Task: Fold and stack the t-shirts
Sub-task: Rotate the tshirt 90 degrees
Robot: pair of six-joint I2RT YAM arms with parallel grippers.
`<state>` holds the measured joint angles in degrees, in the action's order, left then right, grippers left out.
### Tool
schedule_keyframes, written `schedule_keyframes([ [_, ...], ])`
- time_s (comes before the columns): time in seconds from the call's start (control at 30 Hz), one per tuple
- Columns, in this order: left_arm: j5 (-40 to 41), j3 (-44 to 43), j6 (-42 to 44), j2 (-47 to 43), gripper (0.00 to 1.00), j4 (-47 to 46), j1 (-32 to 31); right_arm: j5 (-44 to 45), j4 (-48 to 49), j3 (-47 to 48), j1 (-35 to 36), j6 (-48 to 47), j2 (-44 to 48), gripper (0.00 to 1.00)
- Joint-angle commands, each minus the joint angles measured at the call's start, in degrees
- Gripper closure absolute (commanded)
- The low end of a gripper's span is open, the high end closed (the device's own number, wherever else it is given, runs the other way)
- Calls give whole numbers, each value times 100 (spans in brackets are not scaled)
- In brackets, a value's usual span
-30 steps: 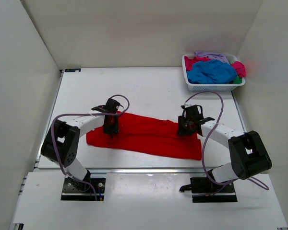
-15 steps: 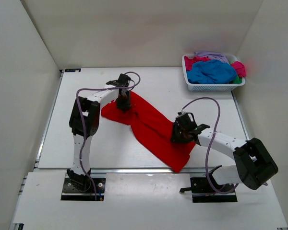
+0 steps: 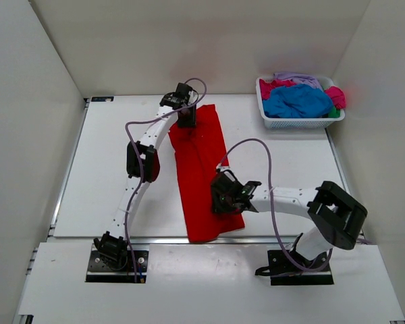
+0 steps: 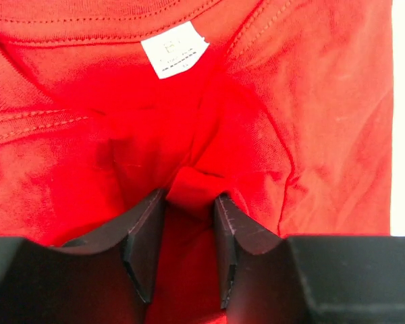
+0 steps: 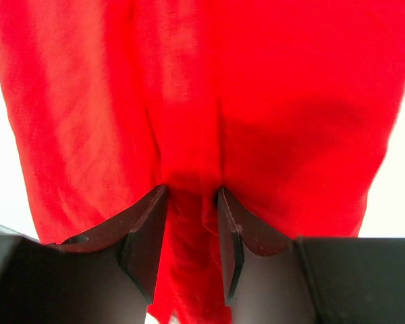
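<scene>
A bright red t-shirt (image 3: 199, 162) lies folded into a long strip, running from the far middle of the table toward the near edge. My left gripper (image 3: 185, 116) is at its far end by the collar and is part open, with a pinch of red cloth (image 4: 189, 196) between its jaws. Just beyond the jaws shows the white neck label (image 4: 174, 48). Partway down the strip's right side, my right gripper (image 3: 223, 196) is shut on a fold of the red t-shirt (image 5: 191, 192). More t-shirts, blue (image 3: 297, 101), magenta (image 3: 275, 86) and lavender (image 3: 297, 79), are heaped in the basket.
The white mesh basket (image 3: 300, 123) stands at the far right corner of the table. White walls close in the table on three sides. A metal rail (image 3: 189, 239) runs along the near edge, where the strip's lower end reaches.
The red t-shirt has swung from lying crosswise to lying lengthwise. My left gripper carried its end to the far side; my right gripper drew the other end left and nearer.
</scene>
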<state>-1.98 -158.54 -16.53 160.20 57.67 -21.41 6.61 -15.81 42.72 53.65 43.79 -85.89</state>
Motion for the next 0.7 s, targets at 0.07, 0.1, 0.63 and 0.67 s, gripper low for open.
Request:
schedule_keyframes([
  [0.07, -250, -186, 1, 187, 54, -70, 40, -248, -97, 227, 497, 183, -867, 66],
  [0.1, -277, -108, -16, 178, 53, -176, 101, -274, -45, 324, 532, 95, -912, 66],
  [0.63, -462, -423, 71, -1490, 34, -970, 699, 561, -265, 623, 340, -1696, 177, 35],
  [0.67, -461, -415, 167, -1596, 32, -846, 717, 587, -273, 641, 331, -1742, 265, 34],
])
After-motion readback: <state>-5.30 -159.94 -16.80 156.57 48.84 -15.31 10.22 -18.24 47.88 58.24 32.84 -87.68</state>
